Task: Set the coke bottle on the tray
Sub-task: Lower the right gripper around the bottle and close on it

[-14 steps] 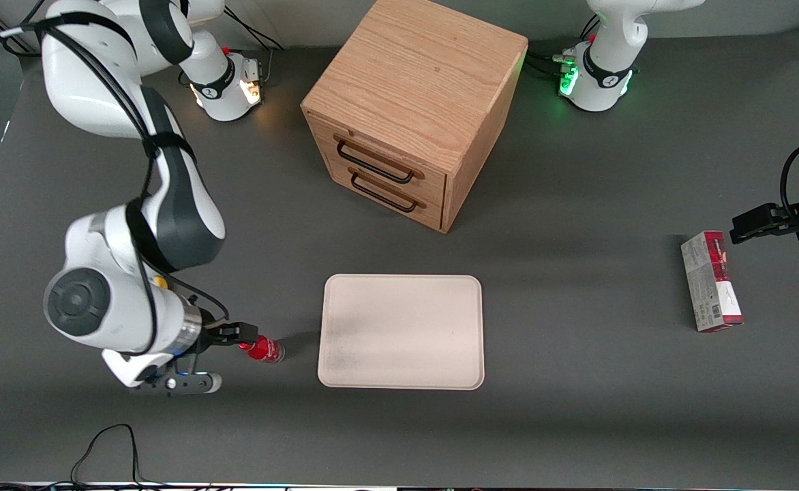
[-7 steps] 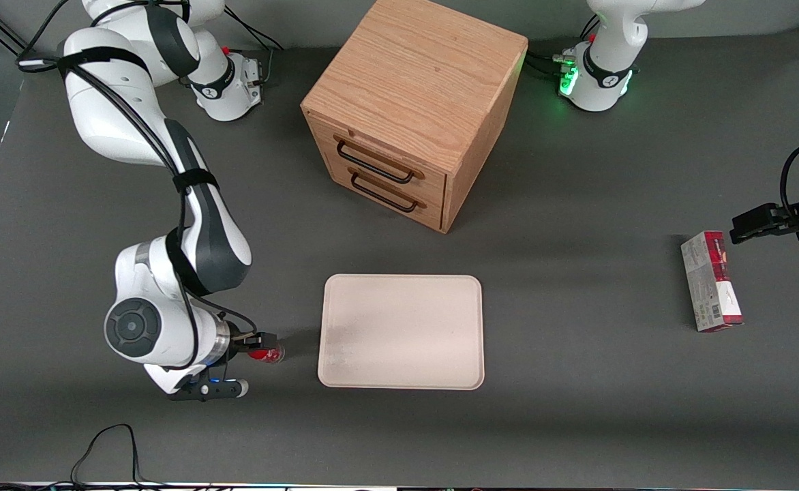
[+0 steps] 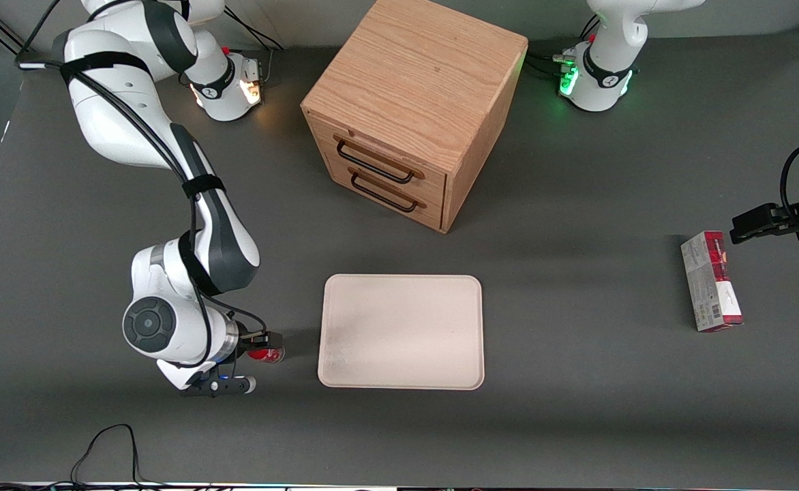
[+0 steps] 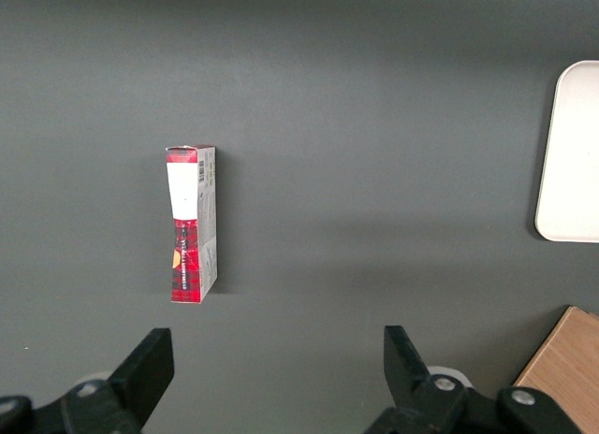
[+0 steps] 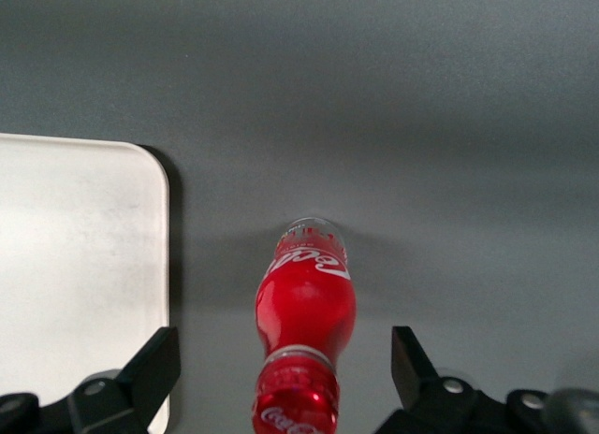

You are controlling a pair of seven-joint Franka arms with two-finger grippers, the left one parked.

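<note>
one tray: the cream tray (image 3: 401,332) is seen bare, with nothing on it.
coke bottle: the coke bottle (image 3: 266,354) stands on the table just beside the tray, toward the working arm's end.
gripper: the gripper (image 5: 278,389) is held spread wide around the bottle, fingers apart from it.
surroundings: a wooden cabinet (image 3: 413,109) and a red-and-grey carton (image 3: 710,281) are set well apart.
writing: coca-cola script is read on label and cap.

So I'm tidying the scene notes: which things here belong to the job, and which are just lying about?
Job:
coke bottle, standing on the table beside the tray
tray
gripper, open, fingers either side of the bottle

Lying about:
wooden cabinet
red-and-grey carton, toward the parked arm's end
</note>
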